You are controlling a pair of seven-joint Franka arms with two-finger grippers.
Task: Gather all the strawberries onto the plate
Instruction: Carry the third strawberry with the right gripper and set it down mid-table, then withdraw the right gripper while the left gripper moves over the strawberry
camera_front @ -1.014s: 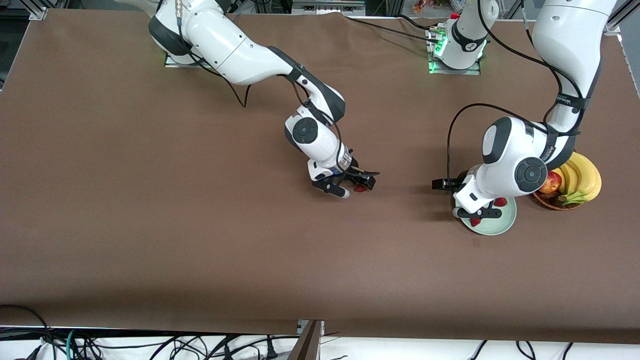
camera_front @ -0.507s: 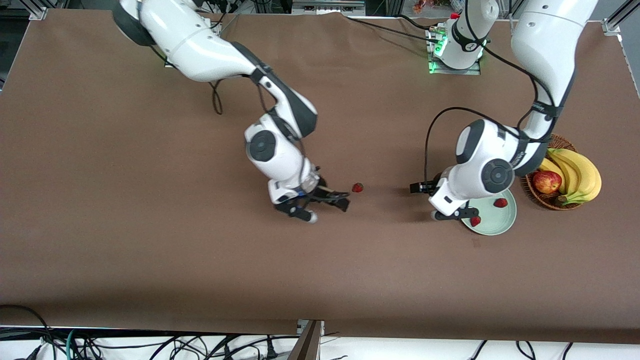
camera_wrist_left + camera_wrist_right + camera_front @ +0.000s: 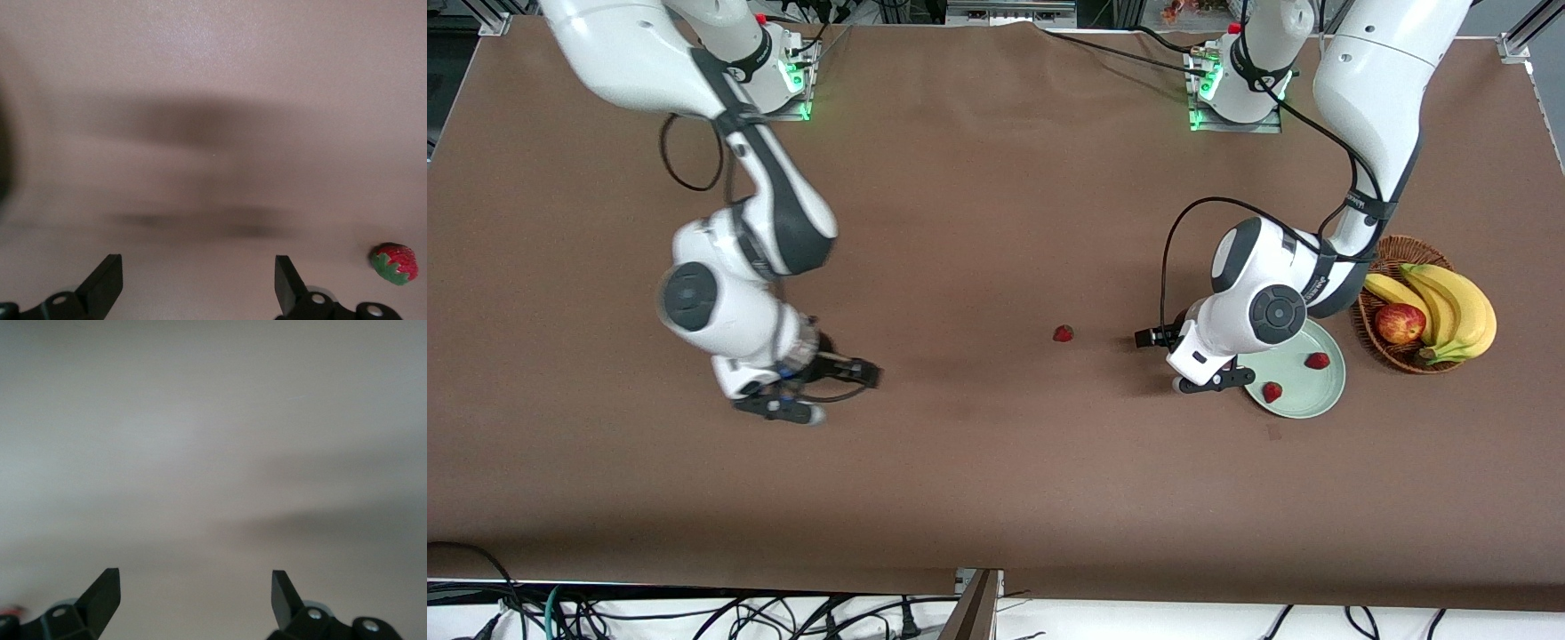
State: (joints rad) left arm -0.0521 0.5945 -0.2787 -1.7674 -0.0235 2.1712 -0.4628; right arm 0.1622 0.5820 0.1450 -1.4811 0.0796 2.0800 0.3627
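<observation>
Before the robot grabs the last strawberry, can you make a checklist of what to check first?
1. Loose strawberry in plain sight on the table: ok.
2. Two strawberries already in the plate: ok.
3. Left gripper open, with nothing in it: ok.
4. Left gripper lined up over the loose strawberry: not ok; it is by the plate's edge, toward the strawberry.
5. Right gripper open, away from the strawberry: ok.
6. Basket of fruit out of the way: ok.

White arms (image 3: 1369, 80), dark joints, black cables
</observation>
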